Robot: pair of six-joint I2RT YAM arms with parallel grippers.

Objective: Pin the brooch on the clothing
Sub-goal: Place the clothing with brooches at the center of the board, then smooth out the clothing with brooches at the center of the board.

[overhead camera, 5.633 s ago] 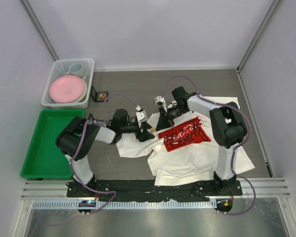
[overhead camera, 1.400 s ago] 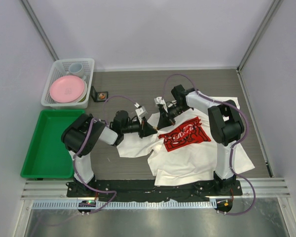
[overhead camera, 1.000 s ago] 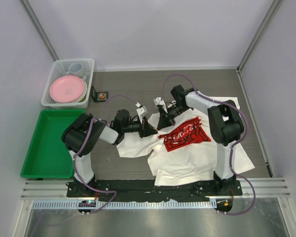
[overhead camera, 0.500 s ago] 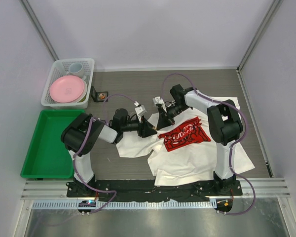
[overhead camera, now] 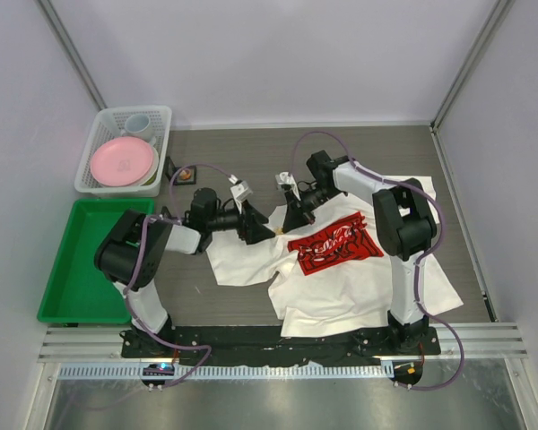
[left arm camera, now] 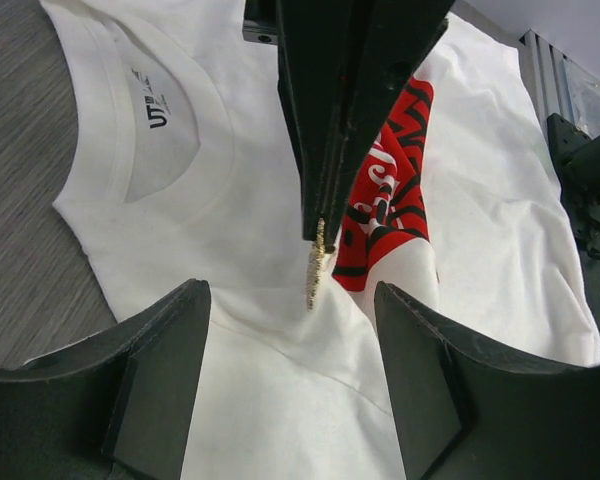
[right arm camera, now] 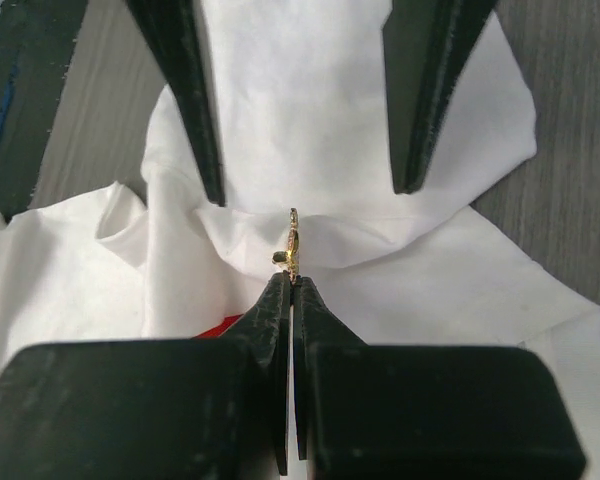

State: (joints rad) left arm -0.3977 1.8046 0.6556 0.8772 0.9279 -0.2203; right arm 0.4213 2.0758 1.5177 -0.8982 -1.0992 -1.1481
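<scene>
Green tray (overhead camera: 58, 269) near left. White T-shirt (overhead camera: 359, 287) spread on table (overhead camera: 251, 161), right of centre, red print (overhead camera: 336, 242) up. Right gripper (right arm camera: 289, 285) pinched shut on gold brooch (right arm camera: 292, 245), brooch end meeting raised shirt fold. Left gripper (left arm camera: 290, 300) gaping wide, holding nothing, fingers (left arm camera: 170, 350) either side of brooch. Basket (overhead camera: 161, 116) with pink plate (overhead camera: 122, 161) far left.

White plastic basket (overhead camera: 134, 108) at the grey table's (overhead camera: 251, 152) far-left corner holds a round pink plate (overhead camera: 122, 161) and seemingly a pale cup (overhead camera: 138, 123); green plastic tray (overhead camera: 81, 269) along the left edge.
</scene>
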